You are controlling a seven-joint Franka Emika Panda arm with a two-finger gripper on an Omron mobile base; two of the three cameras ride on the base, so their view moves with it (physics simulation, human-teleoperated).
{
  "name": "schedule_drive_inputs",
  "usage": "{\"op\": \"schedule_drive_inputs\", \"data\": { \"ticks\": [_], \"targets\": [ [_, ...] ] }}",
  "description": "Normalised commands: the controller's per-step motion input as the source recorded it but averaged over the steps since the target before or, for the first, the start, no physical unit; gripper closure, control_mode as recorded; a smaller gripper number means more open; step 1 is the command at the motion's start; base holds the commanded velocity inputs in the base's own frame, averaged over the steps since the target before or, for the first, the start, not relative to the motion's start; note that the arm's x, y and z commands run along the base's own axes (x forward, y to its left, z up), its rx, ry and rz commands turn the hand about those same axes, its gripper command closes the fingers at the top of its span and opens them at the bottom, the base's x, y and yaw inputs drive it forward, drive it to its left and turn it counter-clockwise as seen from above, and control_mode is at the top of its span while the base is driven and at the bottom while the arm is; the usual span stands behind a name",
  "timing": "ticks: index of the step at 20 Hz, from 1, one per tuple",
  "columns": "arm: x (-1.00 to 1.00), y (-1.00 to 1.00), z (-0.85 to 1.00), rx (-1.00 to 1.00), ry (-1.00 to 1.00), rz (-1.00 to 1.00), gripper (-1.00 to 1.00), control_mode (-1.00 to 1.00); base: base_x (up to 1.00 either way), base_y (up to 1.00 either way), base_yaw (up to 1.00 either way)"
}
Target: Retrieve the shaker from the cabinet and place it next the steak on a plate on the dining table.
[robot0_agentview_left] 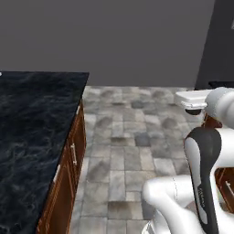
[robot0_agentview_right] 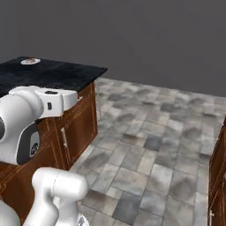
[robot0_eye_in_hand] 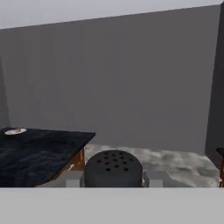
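Shaker [robot0_eye_in_hand: 113, 168] clamped between gripper [robot0_eye_in_hand: 113, 178] fingers, bottom centre of hand view; plate [robot0_agentview_right: 30, 61] carrying steak [robot0_agentview_right: 30, 61] at upper left on dining table [robot0_agentview_right: 57, 75].

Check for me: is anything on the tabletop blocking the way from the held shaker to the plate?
Nothing visible. The shaker sits in the gripper; bare dining table top stretches to the plate at its far end.
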Motion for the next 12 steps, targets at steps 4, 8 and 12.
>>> {"op": "schedule_drive_inputs", "data": {
  "ticks": [4, 8, 12],
  "targets": [
    [0.0, 0.0, 0.0, 0.0, 0.0, 0.0, 1.0, 1.0, 0.12, 0.01, 0.97],
    [0.0, 0.0, 0.0, 0.0, 0.0, 0.0, 1.0, 1.0, 0.72, -0.87, 0.43],
    [0.0, 0.0, 0.0, 0.0, 0.0, 0.0, 1.0, 1.0, 0.88, -1.0, 0.23]
  ]
}}
